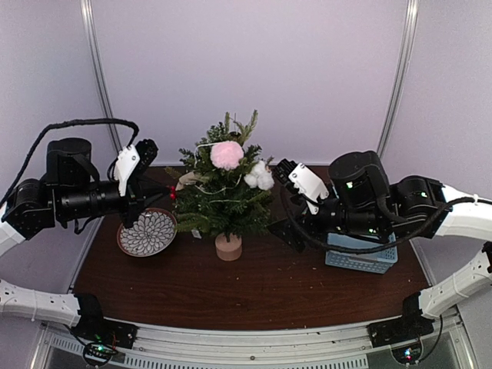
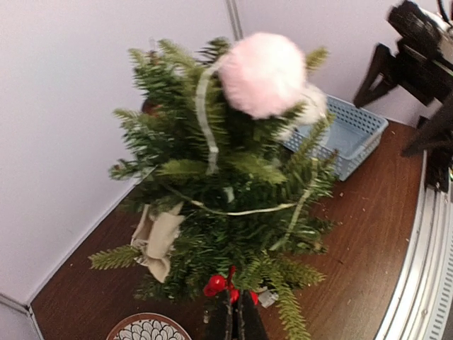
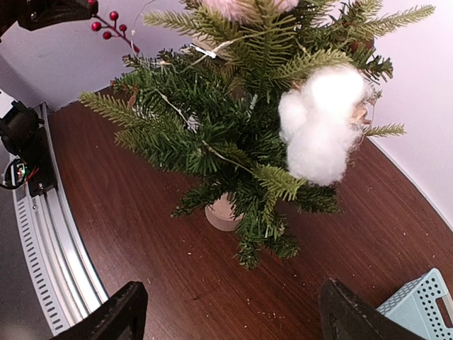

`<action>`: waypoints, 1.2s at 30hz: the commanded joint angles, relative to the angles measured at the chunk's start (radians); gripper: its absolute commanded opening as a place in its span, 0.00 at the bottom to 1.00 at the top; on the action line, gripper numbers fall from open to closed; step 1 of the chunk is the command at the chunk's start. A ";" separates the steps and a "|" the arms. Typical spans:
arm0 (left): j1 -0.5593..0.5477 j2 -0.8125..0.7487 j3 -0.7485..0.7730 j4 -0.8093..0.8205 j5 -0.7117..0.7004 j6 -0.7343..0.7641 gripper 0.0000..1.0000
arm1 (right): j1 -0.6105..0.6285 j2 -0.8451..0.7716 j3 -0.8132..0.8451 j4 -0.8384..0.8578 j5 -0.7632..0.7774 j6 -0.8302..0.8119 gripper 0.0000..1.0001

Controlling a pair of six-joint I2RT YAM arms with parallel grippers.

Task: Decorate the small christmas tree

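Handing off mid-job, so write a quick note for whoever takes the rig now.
Left gripper: shut on berry sprig, at the left branches of the tree.
Right gripper: open, empty, facing the tree.
Tree stands between plate and basket.
Done: pink pompom, cotton, string, beige bow on tree.
Left: seat the sprig, release.

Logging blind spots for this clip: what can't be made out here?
- Inside of the blue basket: right arm covers it in top view; the small christmas tree hides part in left wrist view.
- Stem of the red berry sprig in the left gripper: needles and left wrist view's bottom edge hide it.
- Beige item on the tree: too blurred to identify.
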 commanded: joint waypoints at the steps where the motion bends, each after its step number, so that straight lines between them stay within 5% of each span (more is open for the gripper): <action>1: 0.106 -0.012 0.007 0.140 0.050 -0.135 0.00 | -0.011 -0.007 0.021 -0.005 -0.009 0.002 0.87; 36: 0.115 0.235 -0.109 0.332 0.153 -0.041 0.00 | -0.015 -0.032 0.007 -0.021 0.006 0.021 0.87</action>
